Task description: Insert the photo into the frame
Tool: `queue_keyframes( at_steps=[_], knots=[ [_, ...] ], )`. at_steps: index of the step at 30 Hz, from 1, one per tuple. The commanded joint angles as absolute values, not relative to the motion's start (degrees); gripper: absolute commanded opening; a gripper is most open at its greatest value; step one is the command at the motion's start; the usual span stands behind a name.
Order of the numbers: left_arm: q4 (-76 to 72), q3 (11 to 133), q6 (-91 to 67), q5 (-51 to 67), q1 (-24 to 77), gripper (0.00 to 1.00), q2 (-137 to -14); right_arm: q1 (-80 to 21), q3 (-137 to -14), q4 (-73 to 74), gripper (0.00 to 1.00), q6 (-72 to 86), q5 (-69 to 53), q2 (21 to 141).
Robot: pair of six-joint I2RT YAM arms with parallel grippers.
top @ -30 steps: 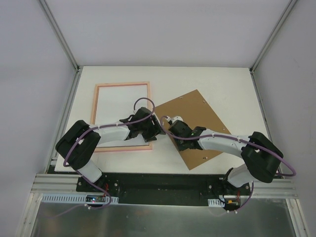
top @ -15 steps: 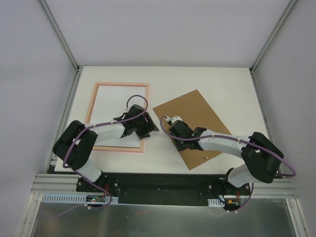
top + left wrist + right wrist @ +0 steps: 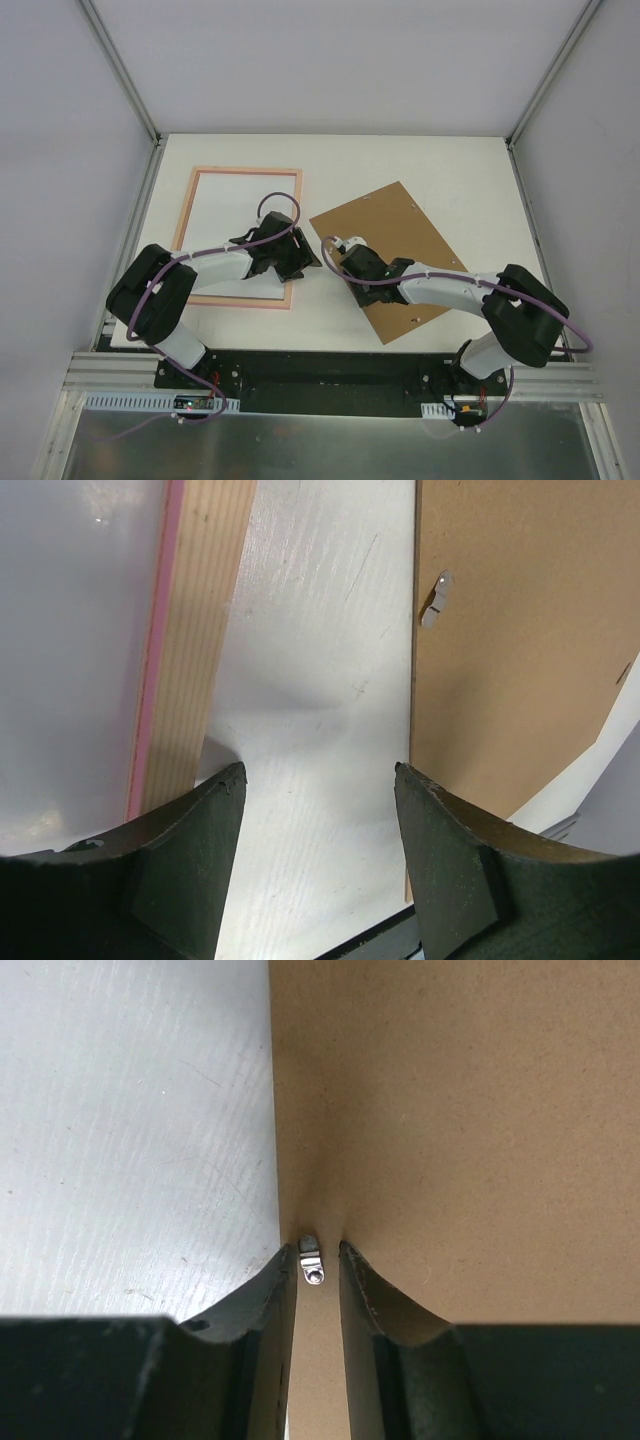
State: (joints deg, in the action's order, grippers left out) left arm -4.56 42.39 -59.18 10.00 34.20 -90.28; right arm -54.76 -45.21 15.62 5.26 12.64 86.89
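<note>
1. The frame (image 3: 247, 171) lies flat on the left half of the table (image 3: 420, 160). It's a bit skewed, and its long side runs close to the left edge.
2. The photo (image 3: 232, 205) sits inside the frame, white side up. None of the printed side shows.
3. The brown board (image 3: 405, 235) lies right of centre, turned diagonal. One corner points at the near edge and another points toward the frame. Board and frame are apart, with a strip of bare table between them.
4. The left gripper (image 3: 318, 772) hangs over that strip, by the near end of the frame's right edge. Its fingers are spread wide with nothing between them. In the wrist view one finger sits in front of the frame's pale edge and the other in front of the board's edge. I can't tell if either finger touches anything.
5. The right gripper (image 3: 317, 1252) is at the board's left edge, toward the corner facing the near edge. Its fingers are nearly together, and a small metal clip (image 3: 312, 1260) on that edge sits in the narrow gap.
6. There looks to be a sliver of space on one side of the clip, so I can't tell if it's actually being squeezed.
7. A second clip (image 3: 432, 598) shows on the board's edge in the left wrist view.
</note>
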Motion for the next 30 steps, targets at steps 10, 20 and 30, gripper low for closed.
queue_keyframes(
  at_steps=[10, 20, 30],
  knots=[
    [-3.86, 43.24, -60.2, 10.72, 37.7, 0.61, -88.15, -56.34, -45.62, 17.93, 0.06, 7.03, 14.5, 88.86],
    [-9.75, 42.54, -63.98, 13.09, 40.08, 0.62, -91.4, -56.34, -47.37, 21.53, 0.0, 6.95, 16.26, 84.99],
    [-13.79, 42.98, -66.35, 15.03, 40.61, 0.63, -95.36, -56.16, -48.95, 22.59, 0.0, 6.94, 16.0, 85.17]
  ],
)
